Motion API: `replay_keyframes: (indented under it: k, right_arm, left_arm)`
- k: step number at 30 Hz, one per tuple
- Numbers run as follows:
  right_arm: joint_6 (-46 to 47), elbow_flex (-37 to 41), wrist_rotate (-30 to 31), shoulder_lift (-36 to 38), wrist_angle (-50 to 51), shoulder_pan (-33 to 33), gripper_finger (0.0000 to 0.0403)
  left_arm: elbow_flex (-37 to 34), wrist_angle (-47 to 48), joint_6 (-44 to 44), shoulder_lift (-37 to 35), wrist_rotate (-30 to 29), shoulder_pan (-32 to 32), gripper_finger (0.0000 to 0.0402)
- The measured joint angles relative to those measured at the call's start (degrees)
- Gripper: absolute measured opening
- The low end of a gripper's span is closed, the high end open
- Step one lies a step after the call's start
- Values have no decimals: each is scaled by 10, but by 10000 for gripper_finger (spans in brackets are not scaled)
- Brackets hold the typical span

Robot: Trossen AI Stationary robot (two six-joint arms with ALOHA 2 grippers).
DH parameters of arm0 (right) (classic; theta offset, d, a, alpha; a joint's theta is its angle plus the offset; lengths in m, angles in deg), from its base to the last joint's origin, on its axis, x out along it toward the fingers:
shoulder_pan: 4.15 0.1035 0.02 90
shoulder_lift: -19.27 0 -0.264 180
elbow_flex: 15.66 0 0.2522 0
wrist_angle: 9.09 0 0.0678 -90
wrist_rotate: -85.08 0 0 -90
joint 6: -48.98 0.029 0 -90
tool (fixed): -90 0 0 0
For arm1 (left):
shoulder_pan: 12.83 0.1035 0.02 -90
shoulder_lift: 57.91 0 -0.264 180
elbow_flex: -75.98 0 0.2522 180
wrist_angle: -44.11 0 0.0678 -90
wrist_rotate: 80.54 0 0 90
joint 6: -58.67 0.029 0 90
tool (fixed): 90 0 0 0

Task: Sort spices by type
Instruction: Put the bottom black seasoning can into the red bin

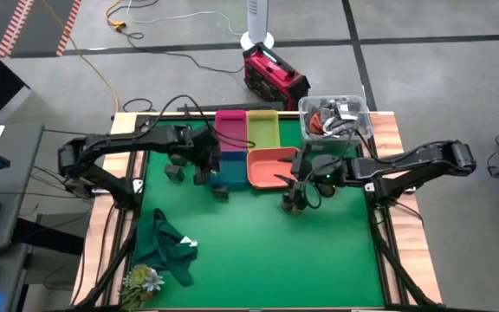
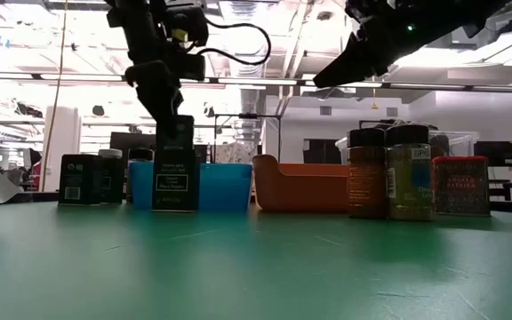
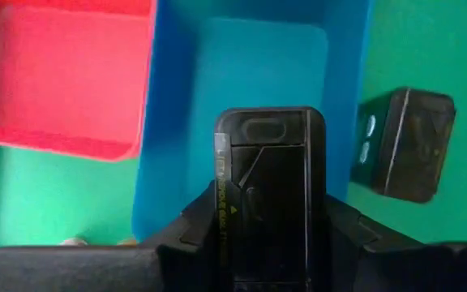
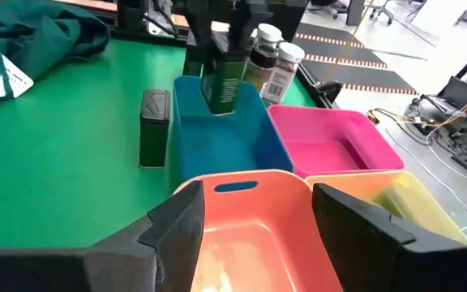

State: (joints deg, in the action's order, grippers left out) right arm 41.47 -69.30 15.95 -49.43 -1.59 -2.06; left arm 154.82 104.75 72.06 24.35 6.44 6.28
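Green table mat [image 1: 258,251], grey floor [image 1: 423,26], bright ceiling lights [image 2: 265,18]

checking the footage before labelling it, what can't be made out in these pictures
- High view: the left gripper covers the dark boxy tin it is shut on, over the blue plastic tray.
- Low view: the right gripper's fingertips are cut off by the top edge.
- Left wrist view: the tin's lower part is hidden by the fingers.
- High view: the jars by the right gripper are too small to tell apart.
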Motion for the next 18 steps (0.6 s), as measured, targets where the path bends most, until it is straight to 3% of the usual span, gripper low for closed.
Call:
replay_keyframes:
  k: [5, 9, 18]
  right_arm:
    - [0, 0, 0, 0, 0, 0, 260]
    - [5, 0, 0, 0, -2, 0, 260]
    - [11, 0, 0, 0, -2, 0, 260]
  left_arm:
    - [0, -3, -10, 4, -5, -1, 125]
    - [3, -59, -14, 3, -9, 2, 125]
    - [61, -100, 26, 4, -10, 62, 126]
